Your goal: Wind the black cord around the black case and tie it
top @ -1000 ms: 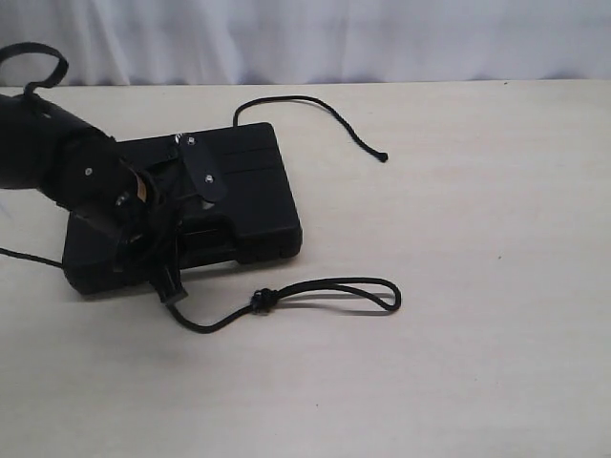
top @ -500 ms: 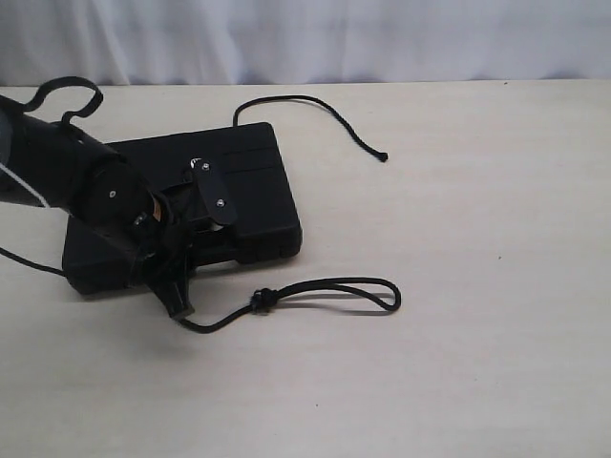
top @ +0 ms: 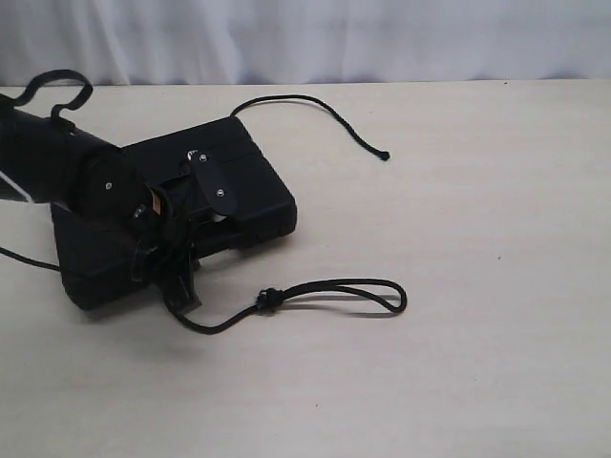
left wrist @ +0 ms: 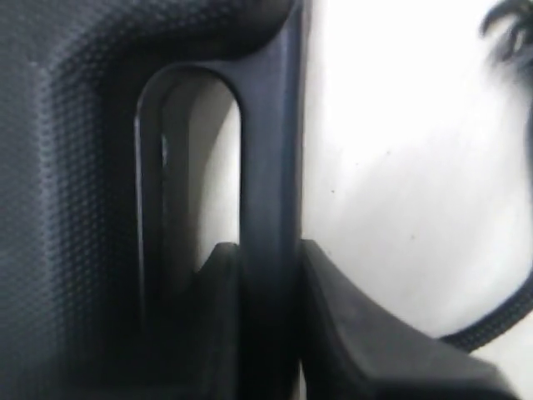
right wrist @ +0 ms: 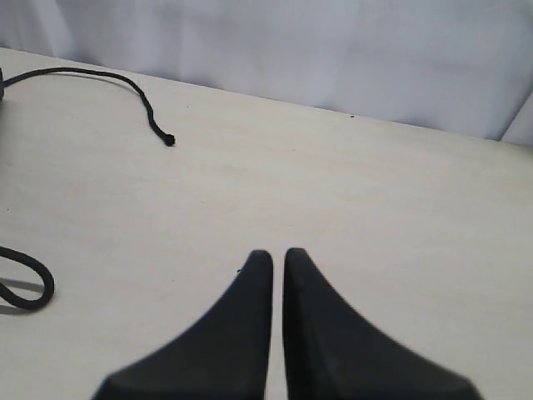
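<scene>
The black case (top: 250, 179) lies at the left of the table, turned askew. My left gripper (top: 194, 239) is shut on the case's handle bar (left wrist: 271, 158): one finger (left wrist: 212, 300) is inside the cut-out and the other (left wrist: 350, 325) is outside it. The black cord (top: 329, 284) comes out from under the case's front, has a knot (top: 267, 300) and forms a long loop on the table. Its other end (top: 382, 156) curves away behind the case. My right gripper (right wrist: 277, 254) is shut and empty above bare table, outside the exterior view.
A white curtain (top: 315, 38) hangs behind the table's far edge. The left arm's cable (top: 52, 86) loops above the arm at the far left. Open tabletop (top: 477, 286) stretches to the right of the cord.
The left gripper has closed onto the case's handle. The case has swung round with it, its far corner moving left. The knotted loop has shifted slightly to the right.
</scene>
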Available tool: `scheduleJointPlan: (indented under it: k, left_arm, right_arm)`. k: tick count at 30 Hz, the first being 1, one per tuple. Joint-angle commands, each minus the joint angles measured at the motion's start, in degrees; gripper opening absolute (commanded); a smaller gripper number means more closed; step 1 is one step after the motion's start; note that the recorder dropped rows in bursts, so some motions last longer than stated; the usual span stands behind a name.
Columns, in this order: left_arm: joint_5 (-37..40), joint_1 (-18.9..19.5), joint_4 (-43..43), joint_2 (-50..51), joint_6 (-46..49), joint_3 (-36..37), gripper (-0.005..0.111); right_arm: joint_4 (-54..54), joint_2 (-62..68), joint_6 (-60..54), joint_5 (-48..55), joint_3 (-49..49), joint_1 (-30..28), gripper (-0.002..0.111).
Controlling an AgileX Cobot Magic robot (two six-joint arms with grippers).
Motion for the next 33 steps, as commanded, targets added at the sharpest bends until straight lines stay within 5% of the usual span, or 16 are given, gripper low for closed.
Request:
scheduleJointPlan:
  k: [1, 7, 12, 19, 24, 27, 33]
  left_arm:
    - [-0.45, 0.02, -2.06, -5.44, -0.94, -0.14, 0.000]
    - [-0.84, -0.27, -6.02, -11.71, -0.94, -0.14, 0.000]
    - [-0.34, -3.54, -6.02, -15.72, 0.99, -0.14, 0.000]
    - [-0.90, -7.29, -5.78, -16.18, 2.19, -0.14, 0.000]
    - [-0.80, -7.29, -5.88, -16.18, 2.19, -0.14, 0.000]
    - [-1.44, -7.29, -5.88, -16.18, 2.19, -0.14, 0.000]
    - [-0.94, -7.29, -5.88, -16.31, 2.19, -0.14, 0.000]
  right_arm:
    - [0.65, -0.36, 0.09, -1.95, 0.06, 0.14, 0.004]
    - [40.31, -0.36, 12.31, -14.41, 0.06, 0.14, 0.004]
    - [53.25, -0.36, 12.98, -14.99, 0.06, 0.61, 0.004]
    - [55.06, 1.90, 1.13, -8.62, -8.73, 3.51, 0.006]
    - [56.22, 14.22, -2.35, -3.38, -15.84, 3.51, 0.024]
    - [61.37, 26.05, -16.57, 4.36, -21.80, 3.51, 0.036]
    - [78.39, 49.83, -64.28, 20.57, -32.82, 3.51, 0.068]
